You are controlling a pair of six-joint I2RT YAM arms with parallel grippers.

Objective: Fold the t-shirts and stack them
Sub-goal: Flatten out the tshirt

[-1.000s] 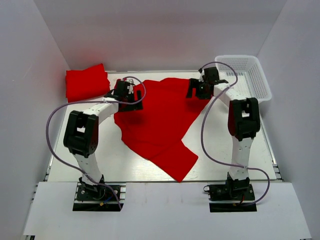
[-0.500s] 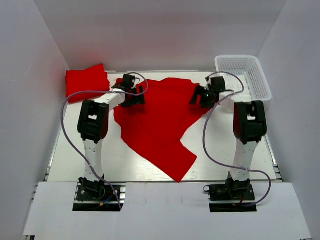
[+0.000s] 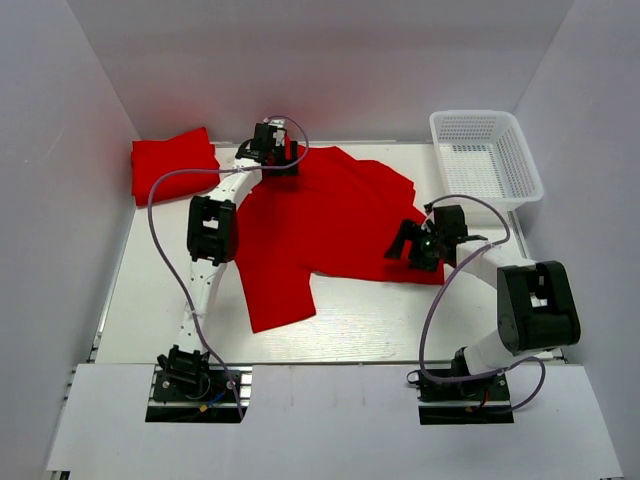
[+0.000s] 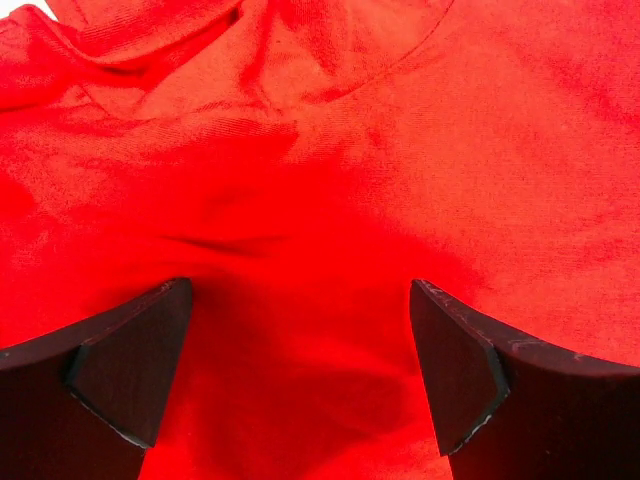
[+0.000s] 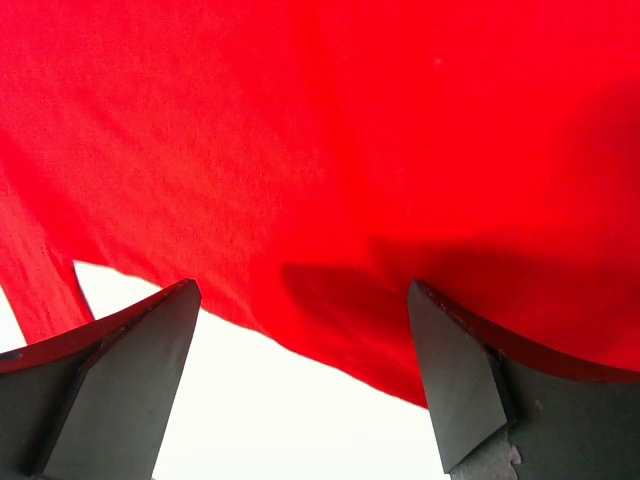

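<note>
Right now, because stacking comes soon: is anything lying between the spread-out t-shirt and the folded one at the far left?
Nothing visible lies there. Bare table separates the spread t-shirt from the folded t-shirt; only the left arm reaches above that gap.

White-linked left arm (image 3: 200, 290) and right arm (image 3: 487, 347), black joint housings (image 3: 212, 228), looping lilac cables (image 3: 149, 210), dark wedge-shaped gripper fingers (image 4: 120, 370)

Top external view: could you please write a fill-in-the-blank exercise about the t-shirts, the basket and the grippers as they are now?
1. The folded t-shirt lies in the far ____ corner of the table.
2. The white basket stands in the far ____ corner.
3. The left gripper and the right gripper are both ____, not shut.
4. Both grippers are above the spread t-shirt, whose colour is ____.
Missing words: left; right; open; red.
</note>
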